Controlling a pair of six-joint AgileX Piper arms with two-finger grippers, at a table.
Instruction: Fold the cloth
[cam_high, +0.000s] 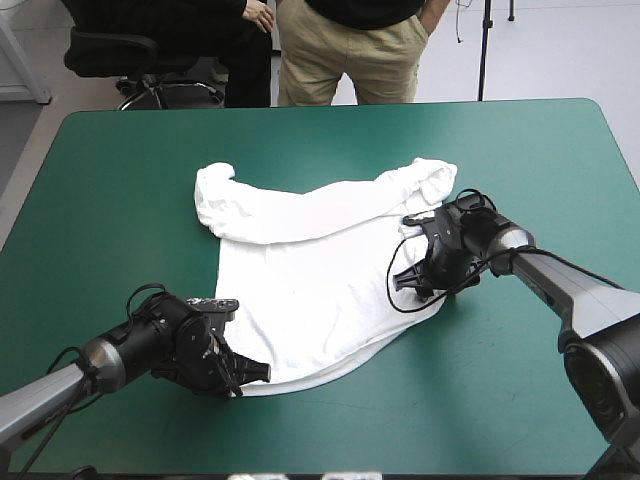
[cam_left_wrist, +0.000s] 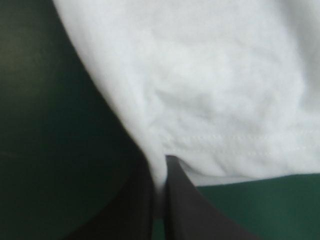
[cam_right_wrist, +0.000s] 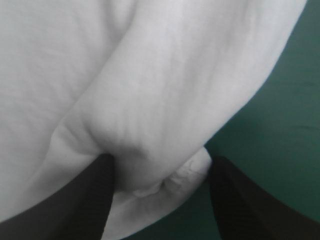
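T-shirt (cam_high: 310, 270): soft matt cloth, creased, stitched hem just ahead of left jaws. Cover (cam_high: 120, 180): smooth, faint sheen. Fingers (cam_right_wrist: 240, 205): matt black.

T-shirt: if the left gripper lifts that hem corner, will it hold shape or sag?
Likely sags: the T-shirt lies in soft wrinkles and bunched sleeves. Probably light; the thin hem sits pinched in the left gripper. Might slip, since only a small corner is held.

The left arm (cam_high: 45, 395) and right arm (cam_high: 585, 290) are grey tubes with black joints; their fingers (cam_left_wrist: 190, 215) are narrow, black and tapered.
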